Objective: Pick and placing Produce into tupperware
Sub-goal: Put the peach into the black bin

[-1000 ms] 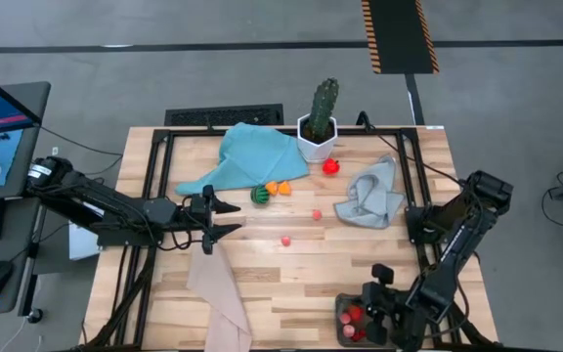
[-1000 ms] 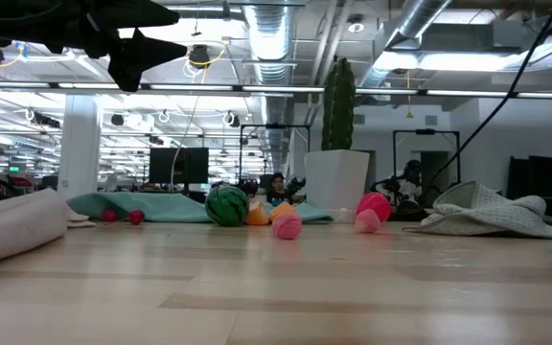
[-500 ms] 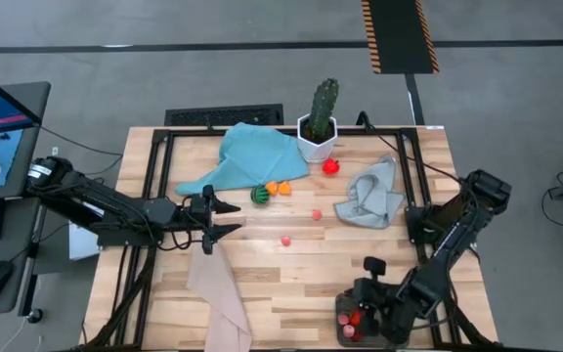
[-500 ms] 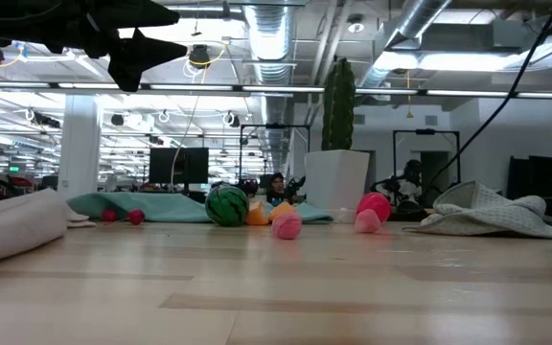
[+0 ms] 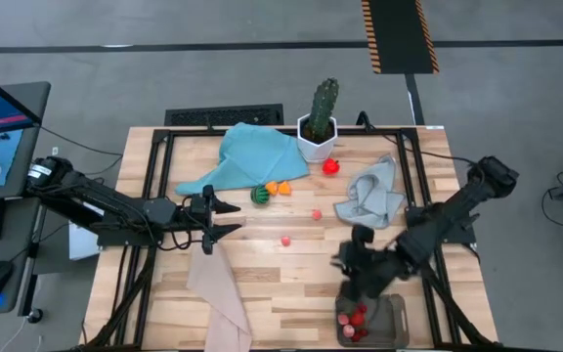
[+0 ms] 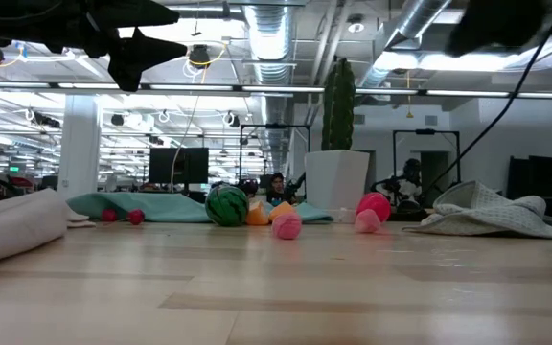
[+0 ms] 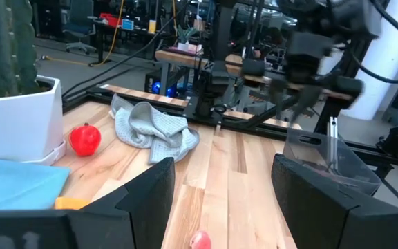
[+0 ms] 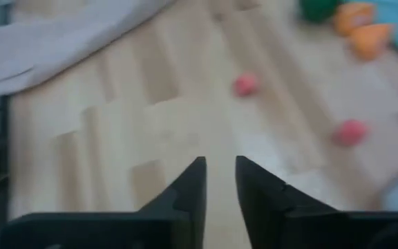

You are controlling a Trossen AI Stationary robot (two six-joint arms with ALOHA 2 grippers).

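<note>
Cactus (image 5: 320,110), teal cloth (image 5: 254,154) and grey rag (image 5: 371,194) crowd upper centre; right gripper (image 5: 348,262), slightly parted, empty, partly hides the tub (image 5: 391,323); left gripper (image 5: 225,219) open

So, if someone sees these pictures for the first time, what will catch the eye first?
Probably the tall green cactus in its white pot at the table's far edge, with the teal cloth spread beside it. Next, the right gripper above the bare wood, just beyond the tupperware at the near edge, which holds red produce. The left gripper hovers over the table's left half, jaws open.
</note>
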